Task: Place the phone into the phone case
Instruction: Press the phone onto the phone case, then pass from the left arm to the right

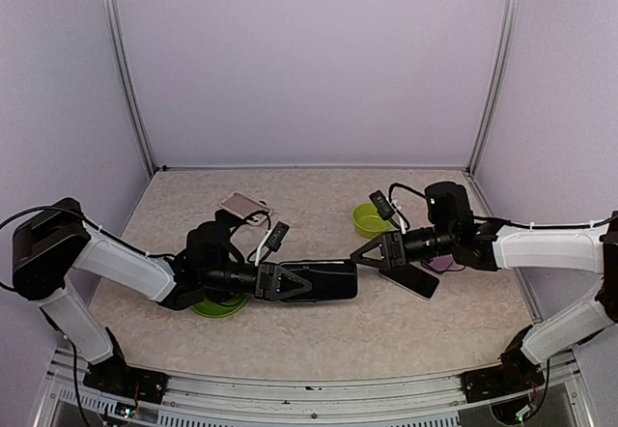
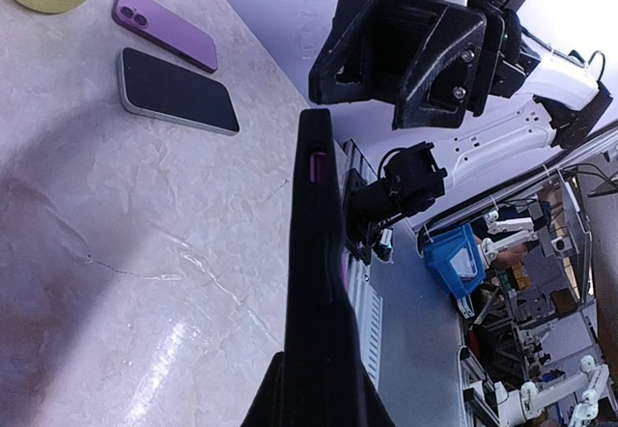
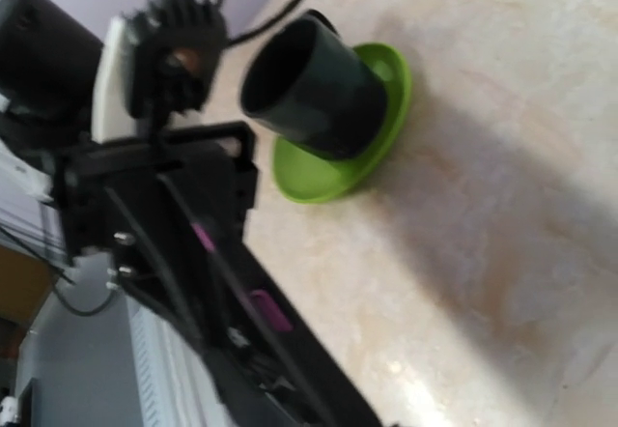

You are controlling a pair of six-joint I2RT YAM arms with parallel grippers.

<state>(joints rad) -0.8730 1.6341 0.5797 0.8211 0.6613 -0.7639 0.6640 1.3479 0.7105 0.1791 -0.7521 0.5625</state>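
My left gripper [image 1: 286, 280] is shut on a black phone case [image 1: 326, 280] and holds it above the table, pointing right. In the left wrist view the case [image 2: 317, 243] shows edge-on, with a purple button. The case also shows in the right wrist view [image 3: 261, 311]. My right gripper [image 1: 365, 255] is open just past the case's far end; it shows apart from the case in the left wrist view [image 2: 401, 70]. A phone with a dark screen [image 1: 410, 280] lies flat on the table below the right gripper [image 2: 179, 91].
A purple phone [image 2: 164, 29] lies back-up beside the dark one [image 1: 442, 265]. A green bowl [image 1: 370, 219] stands behind them. A pinkish phone [image 1: 243, 203] lies at the back left. A green plate [image 1: 220, 304] sits under my left arm [image 3: 333, 152].
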